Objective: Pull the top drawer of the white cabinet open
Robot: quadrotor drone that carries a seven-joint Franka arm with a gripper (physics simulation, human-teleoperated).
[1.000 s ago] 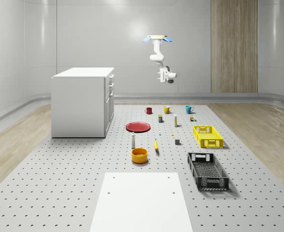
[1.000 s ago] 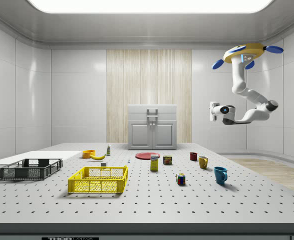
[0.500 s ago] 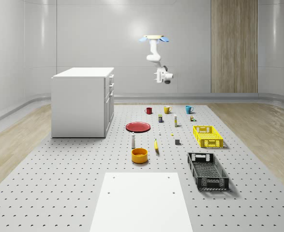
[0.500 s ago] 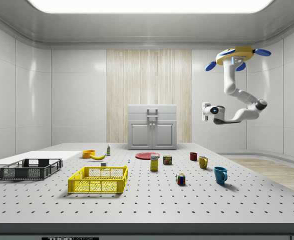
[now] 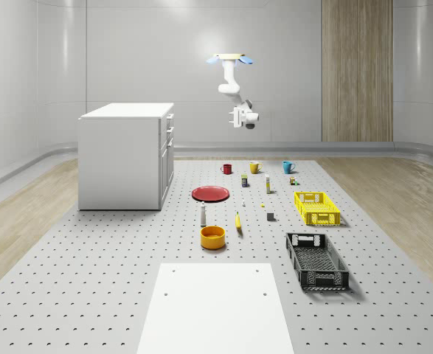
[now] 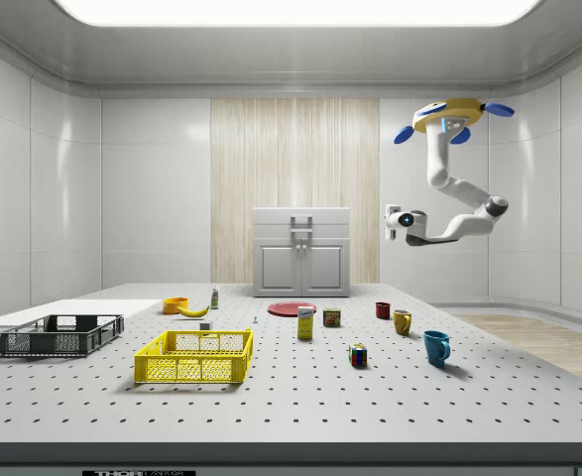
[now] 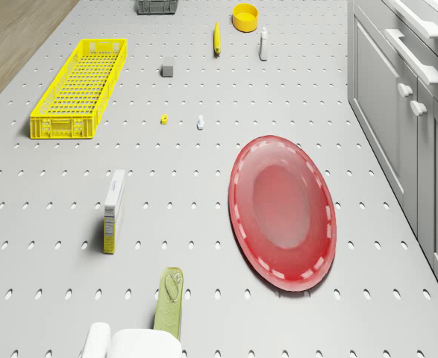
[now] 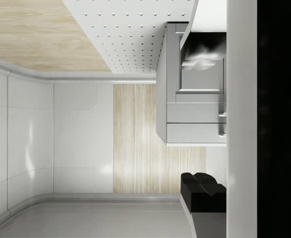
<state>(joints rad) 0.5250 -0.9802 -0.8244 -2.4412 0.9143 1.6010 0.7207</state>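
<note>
The white cabinet (image 5: 124, 155) stands on the pegboard table at the whole-scene view's left, its drawer fronts facing right. Its top drawer (image 6: 301, 219) is closed, and the bar handle (image 7: 421, 21) stands out from the front. The drone (image 5: 229, 59) hovers high over the far part of the table, to the right of the cabinet. Its arm hangs down and bends toward the cabinet. The gripper (image 5: 235, 117) sits at about the height of the cabinet top, well away from the drawer front. It holds nothing. In the wrist view the gripper (image 8: 202, 179) is dark, with the cabinet (image 8: 195, 99) beyond it.
A red plate (image 7: 282, 212) lies on the table in front of the cabinet. Red, yellow and blue mugs (image 5: 254, 167) stand below the drone. A yellow basket (image 5: 316, 208), a black basket (image 5: 316, 259), an orange bowl (image 5: 212, 236) and small items lie further out.
The drone and its arm have shifted steadily to the left in both fixed views, closer to the cabinet. The cabinet and the table items have not moved.
</note>
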